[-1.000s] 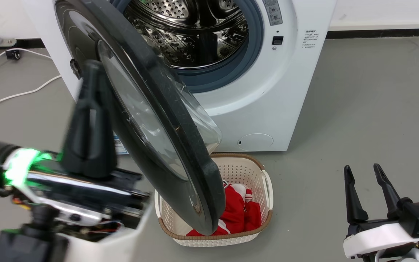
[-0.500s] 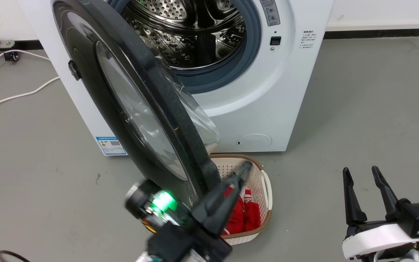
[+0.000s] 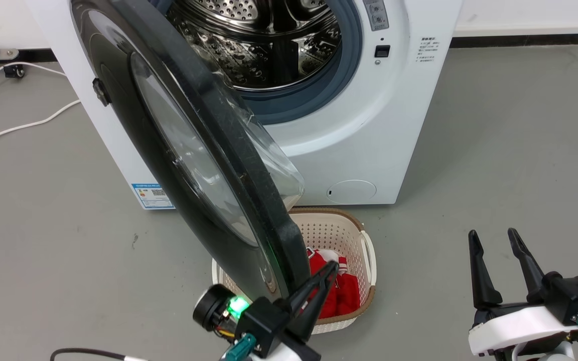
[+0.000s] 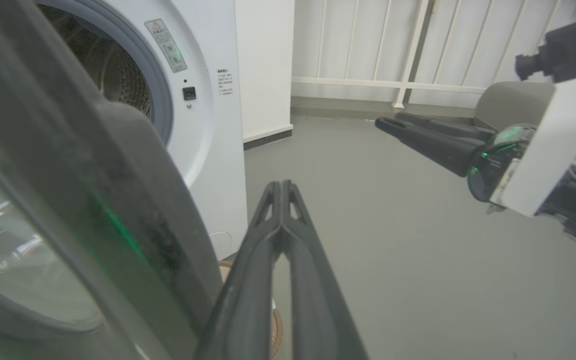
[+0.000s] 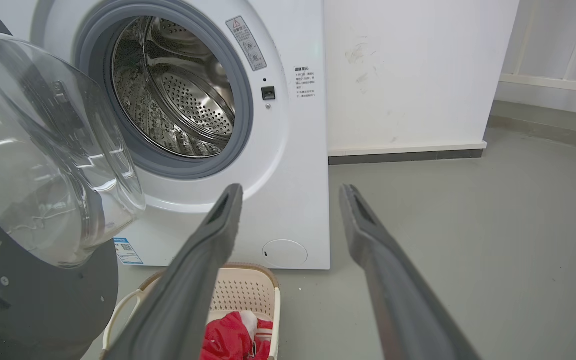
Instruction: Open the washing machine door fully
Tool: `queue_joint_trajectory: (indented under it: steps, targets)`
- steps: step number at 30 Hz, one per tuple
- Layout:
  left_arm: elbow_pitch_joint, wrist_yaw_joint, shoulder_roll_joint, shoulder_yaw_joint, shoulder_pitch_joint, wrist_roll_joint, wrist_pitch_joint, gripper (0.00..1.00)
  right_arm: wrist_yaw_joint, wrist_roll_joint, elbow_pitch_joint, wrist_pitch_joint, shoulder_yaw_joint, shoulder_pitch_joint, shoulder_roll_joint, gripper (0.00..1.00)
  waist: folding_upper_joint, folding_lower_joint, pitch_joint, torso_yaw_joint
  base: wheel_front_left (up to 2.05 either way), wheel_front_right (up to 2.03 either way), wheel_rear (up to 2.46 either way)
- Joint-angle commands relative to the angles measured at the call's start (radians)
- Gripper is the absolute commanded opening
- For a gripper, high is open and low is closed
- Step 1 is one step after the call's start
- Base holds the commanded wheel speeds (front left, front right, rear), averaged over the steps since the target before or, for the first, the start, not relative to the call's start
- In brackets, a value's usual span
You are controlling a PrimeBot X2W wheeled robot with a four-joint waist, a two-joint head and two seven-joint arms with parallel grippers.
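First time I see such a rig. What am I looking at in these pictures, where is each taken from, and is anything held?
This is a wheeled robot with two arms, facing a white washing machine. The picture looking down comes from its head camera; the other two come from cameras on each wrist, looking along that arm's two dark fingers. The washing machine door, black with a bulging glass window, stands partly open, baring the steel drum. A pale basket of red clothing sits on the floor before the machine. The left jaws are shut on nothing, beside the door's lower rim; touching or not, I cannot tell. The right jaws are open and empty.
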Motion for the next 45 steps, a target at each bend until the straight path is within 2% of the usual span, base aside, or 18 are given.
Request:
queue_joint_trajectory:
  steps: [1,11,18,28,35,45]
  targets:
    - [0.011,0.008,-0.006,0.006,-0.018,-0.002,-0.014,0.00,-0.001,0.005,0.003,-0.004,-0.001,-0.012,0.003,1.00,-0.0001,0.0000,0.003,0.001,0.00,0.00,0.00]
    - [0.136,0.024,-0.038,0.045,-0.111,-0.016,-0.077,0.00,-0.001,0.016,0.020,-0.003,0.011,-0.021,0.003,1.00,-0.0001,0.0000,0.008,-0.005,0.00,0.00,0.00]
    - [0.157,0.046,-0.036,0.070,-0.095,-0.026,-0.090,0.00,-0.001,0.026,0.029,-0.004,0.014,-0.018,0.003,1.00,-0.0001,0.0000,0.006,-0.009,0.00,0.00,0.00]
    - [0.062,0.106,0.012,0.106,0.029,-0.029,-0.092,0.00,-0.001,0.043,0.043,-0.006,0.012,-0.018,0.003,1.00,-0.0001,0.0000,0.010,0.030,0.00,0.00,0.00]
    - [-0.048,0.142,0.017,0.107,0.119,-0.052,-0.076,0.00,-0.001,0.043,0.043,-0.005,0.012,-0.027,0.003,1.00,-0.0001,0.0000,0.008,0.077,0.00,0.00,0.00]
    - [-0.157,0.186,0.035,0.112,0.200,-0.060,-0.050,0.00,-0.001,0.025,0.023,0.000,-0.008,-0.003,0.003,1.00,-0.0001,0.0000,-0.001,0.192,0.00,0.00,0.00]
